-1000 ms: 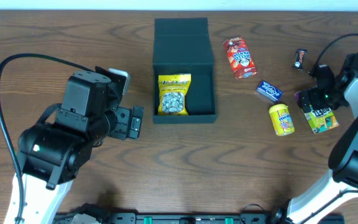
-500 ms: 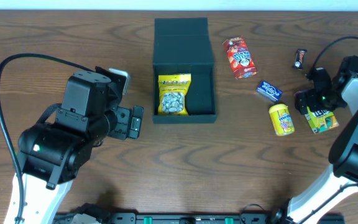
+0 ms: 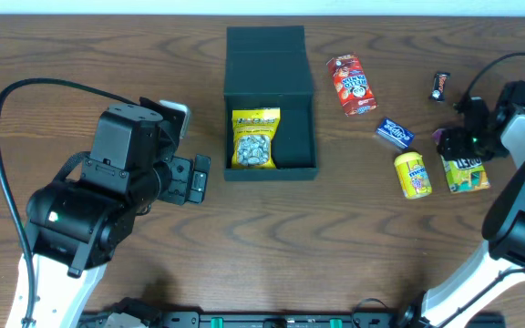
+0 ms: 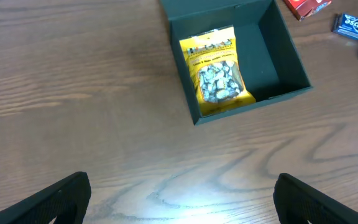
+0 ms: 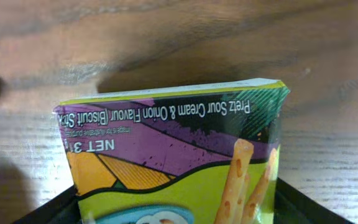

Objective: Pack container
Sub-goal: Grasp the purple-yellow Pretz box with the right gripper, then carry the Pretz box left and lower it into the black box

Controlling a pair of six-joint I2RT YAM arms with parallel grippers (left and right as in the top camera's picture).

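Note:
The black container (image 3: pixel 270 171) stands open at the table's middle back, lid flap (image 3: pixel 265 46) folded away. A yellow snack packet (image 3: pixel 255 138) lies in its left half. The left wrist view shows the container (image 4: pixel 253 102) and the packet (image 4: pixel 215 73) too. My left gripper (image 3: pixel 197 178) is open and empty, left of the container, over bare table (image 4: pixel 182 194). My right gripper (image 3: pixel 452 146) at the far right is shut on a green and purple Pretz box (image 3: pixel 467 173), which fills the space between its fingers (image 5: pixel 173 208) in the right wrist view (image 5: pixel 166 143).
Right of the container lie a red snack box (image 3: pixel 354 84), a blue gum pack (image 3: pixel 395 133), a yellow candy canister (image 3: pixel 413 174) and a small dark bar (image 3: pixel 440 85). The container's right half is bare.
The right gripper has shifted slightly left and back, and the Pretz box has turned straighter with it. The left arm has not moved.

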